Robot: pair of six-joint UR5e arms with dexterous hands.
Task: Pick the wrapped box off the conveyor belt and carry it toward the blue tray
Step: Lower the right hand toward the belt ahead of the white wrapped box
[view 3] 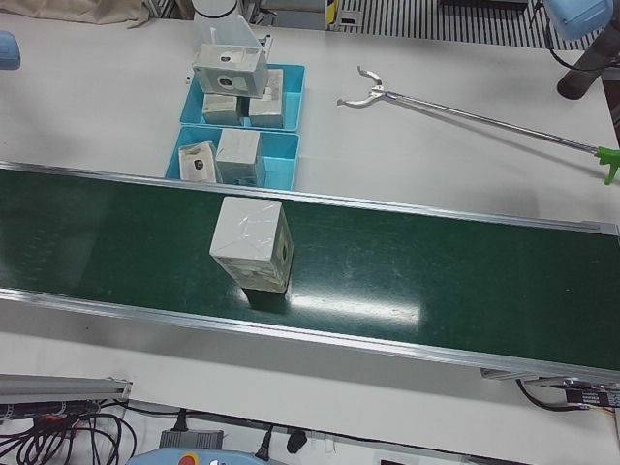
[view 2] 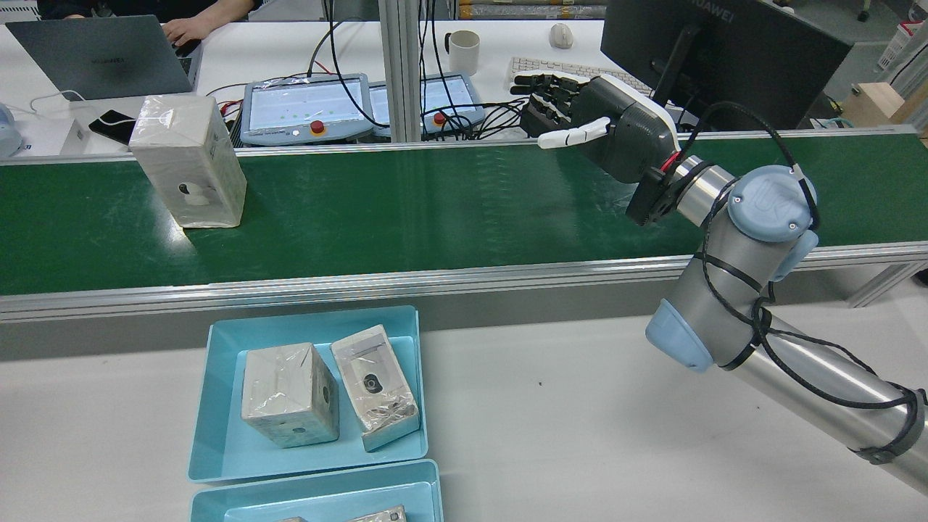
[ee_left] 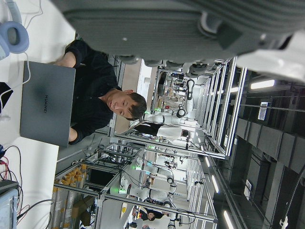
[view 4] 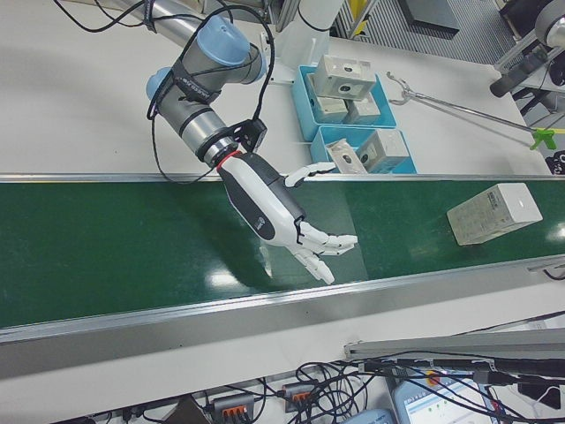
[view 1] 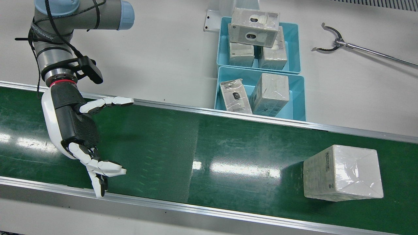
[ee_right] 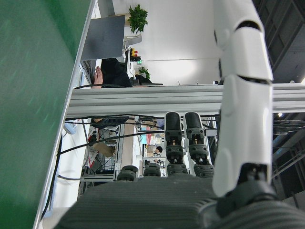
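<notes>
The wrapped box (view 1: 343, 173) stands alone on the green conveyor belt (view 1: 202, 147), white and shiny with film. It also shows in the rear view as the box (view 2: 188, 163) at the belt's left end. My right hand (view 1: 75, 130) hovers over the belt far from it, open, fingers spread, holding nothing. The right-front view shows that hand (view 4: 274, 208) well left of the box (view 4: 493, 212). The blue tray (view 1: 297, 98) beside the belt holds two wrapped boxes. My left hand (ee_left: 190, 24) shows only as a palm edge in its own view, with nothing in it.
A second blue tray (view 1: 294, 45) behind the first holds several wrapped boxes. A long grabber tool (view 1: 333, 40) lies on the white table. Beyond the belt a person (view 2: 196, 22) works at a laptop, with pendants, a mug and a monitor nearby.
</notes>
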